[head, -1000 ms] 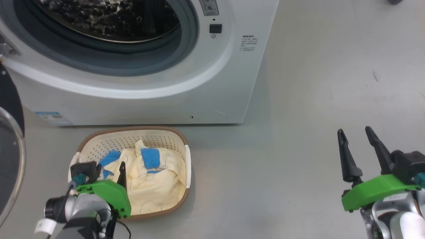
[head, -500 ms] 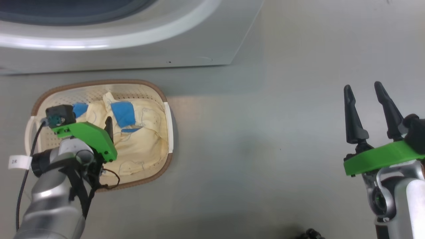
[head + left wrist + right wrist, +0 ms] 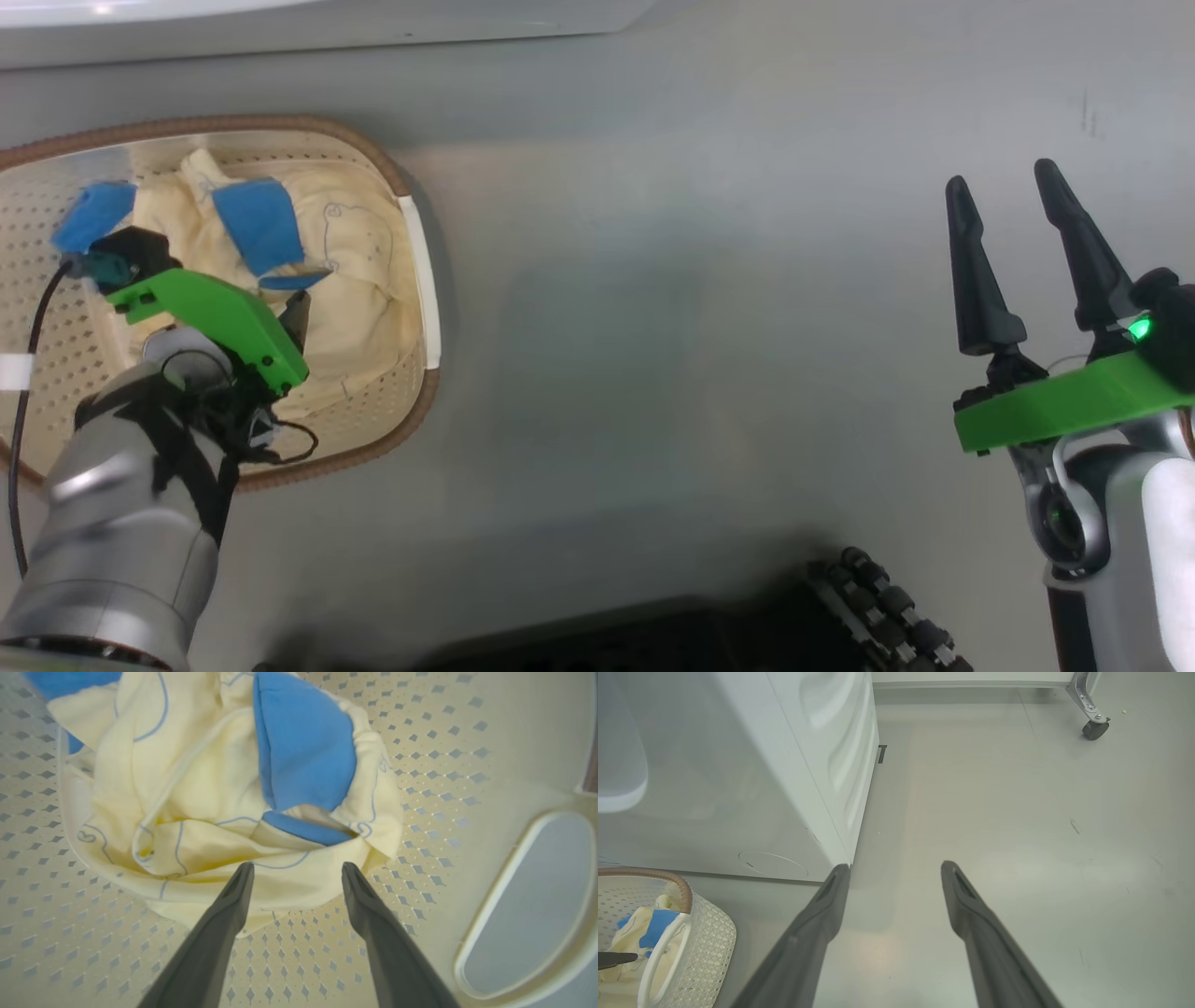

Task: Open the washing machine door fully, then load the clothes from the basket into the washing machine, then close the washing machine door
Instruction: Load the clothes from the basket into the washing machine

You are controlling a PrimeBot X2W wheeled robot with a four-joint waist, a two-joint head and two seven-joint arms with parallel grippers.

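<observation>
Head camera is tilting further down than a second ago, so the washing machine (image 3: 327, 19) is now showing as a white strip along the top edge and the basket (image 3: 411, 420) is sitting higher and further left; against the basket, the left end effector (image 3: 296, 870) is reaching deeper than before. Its fingers are standing wide apart with nothing between them, tips poised at the near edge of the clothes (image 3: 210, 812); whether they are touching the cloth cannot be told. Clothes are lying bunched in the basket, pale yellow with blue patches, straight ahead of the left end effector's tips. Right end effector (image 3: 1001, 177) is hanging well apart from the basket over bare floor, fingers spread wide and holding nothing. From the head, the green mount is covering most of the left fingers, with one dark finger (image 3: 297, 313) peeking out, and the basket's left part is running off the frame. A dark ribbed shape (image 3: 878, 597) is cutting in at the bottom edge, too dim to identify. Basket is standing on a smooth grey floor (image 3: 653, 280), close in front of the machine; its white handle (image 3: 661, 947) is facing the right arm. A castor (image 3: 1094, 728) is showing far off on the floor.
</observation>
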